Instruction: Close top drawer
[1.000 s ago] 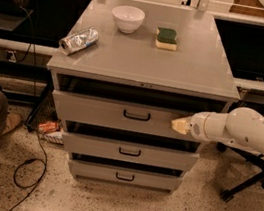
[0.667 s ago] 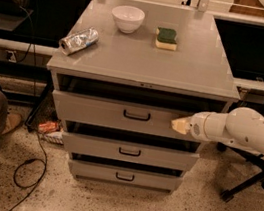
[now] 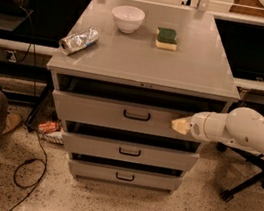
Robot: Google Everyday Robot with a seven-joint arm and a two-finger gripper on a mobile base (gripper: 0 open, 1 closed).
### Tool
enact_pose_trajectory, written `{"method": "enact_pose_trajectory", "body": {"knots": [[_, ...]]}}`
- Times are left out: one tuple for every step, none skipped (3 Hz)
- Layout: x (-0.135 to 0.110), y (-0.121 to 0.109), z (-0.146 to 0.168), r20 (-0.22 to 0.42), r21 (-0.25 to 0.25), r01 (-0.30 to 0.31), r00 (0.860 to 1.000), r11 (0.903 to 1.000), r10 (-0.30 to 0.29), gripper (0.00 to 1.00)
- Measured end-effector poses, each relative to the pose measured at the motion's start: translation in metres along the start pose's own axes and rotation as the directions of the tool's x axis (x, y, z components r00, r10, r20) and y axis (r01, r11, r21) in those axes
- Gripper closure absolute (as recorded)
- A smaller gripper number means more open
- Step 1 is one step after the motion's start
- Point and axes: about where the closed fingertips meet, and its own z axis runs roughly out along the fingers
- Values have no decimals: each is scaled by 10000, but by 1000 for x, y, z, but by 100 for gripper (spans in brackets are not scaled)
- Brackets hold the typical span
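Note:
The top drawer (image 3: 95, 111) of the grey metal cabinet stands slightly pulled out, with a dark gap showing above its front panel. Its dark loop handle (image 3: 137, 115) is at the centre of the panel. My gripper (image 3: 179, 124) is at the end of the white arm coming in from the right. It sits against the right part of the top drawer's front panel, to the right of the handle.
On the cabinet top (image 3: 145, 59) stand a white bowl (image 3: 127, 18), a green-and-yellow sponge (image 3: 166, 38) and a crumpled silver can (image 3: 79, 41). Two shorter drawers (image 3: 130, 152) lie below. A chair base (image 3: 245, 183) is at right, a cable (image 3: 35, 161) on the floor at left.

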Motion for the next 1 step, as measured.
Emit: {"method": "enact_pose_trajectory", "body": {"knots": [[0,0,0,-2,0,-1,10000,10000,1,100]]}}
